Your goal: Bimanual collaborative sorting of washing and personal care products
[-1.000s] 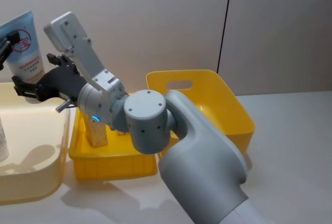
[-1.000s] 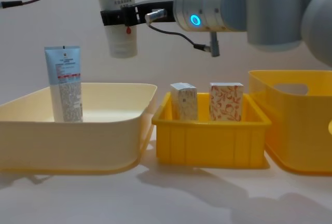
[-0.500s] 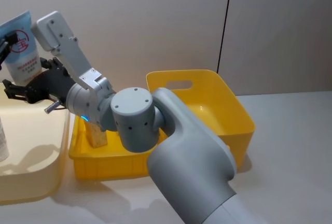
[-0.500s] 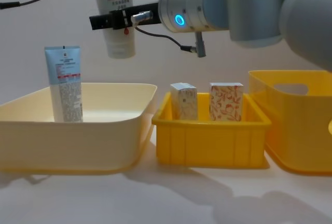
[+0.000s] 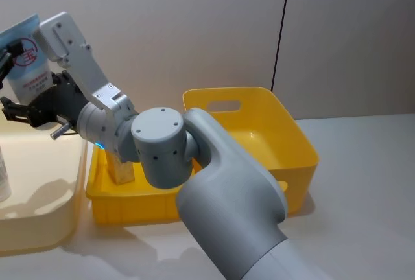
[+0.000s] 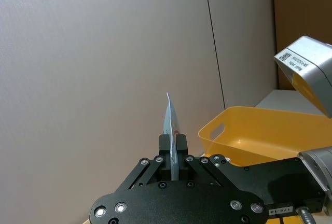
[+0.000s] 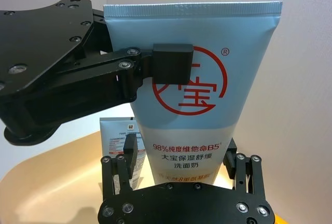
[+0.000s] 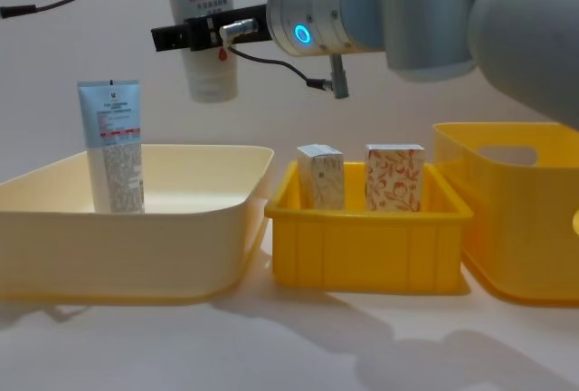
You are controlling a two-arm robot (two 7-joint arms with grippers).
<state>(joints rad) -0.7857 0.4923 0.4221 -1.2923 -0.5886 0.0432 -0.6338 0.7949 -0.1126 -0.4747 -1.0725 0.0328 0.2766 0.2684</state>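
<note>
The right arm (image 5: pixel 214 183) is reaching from the lower right of the head view up to the upper left, its thick grey links folding over near the middle. Its wrist, where a blue light ring (image 8: pixel 301 33) is glowing, is lying level and pointing toward the left edge of the chest view. At its end the right gripper (image 8: pixel 185 36) is sitting across the middle of a light-blue squeeze tube with a red round logo (image 7: pixel 207 42). Whether it is actually squeezing the tube I cannot tell. The left gripper (image 6: pixel 171 152) is coming in at the far upper left and pinching the tube's flat upper part, drawn narrow and tight on it. The tube is hanging cap down at the upper left of the chest view, above a cream plastic tub (image 8: pixel 136 237) and well clear of it.

In the head view the grey arm is blocking much of the small yellow plastic bin (image 8: pixel 371 246) at the centre.

A second light-blue tube (image 8: pixel 113 147) is standing upright toward the left of the tub. In the small bin, just beside the tub, a white carton with pale print (image 8: pixel 321 178) and a white carton with orange print (image 8: pixel 394 176) are standing side by side. A large yellow bin (image 8: pixel 525 228) with a handle slot is sitting at the right edge, all on a white table (image 8: pixel 271 346).
</note>
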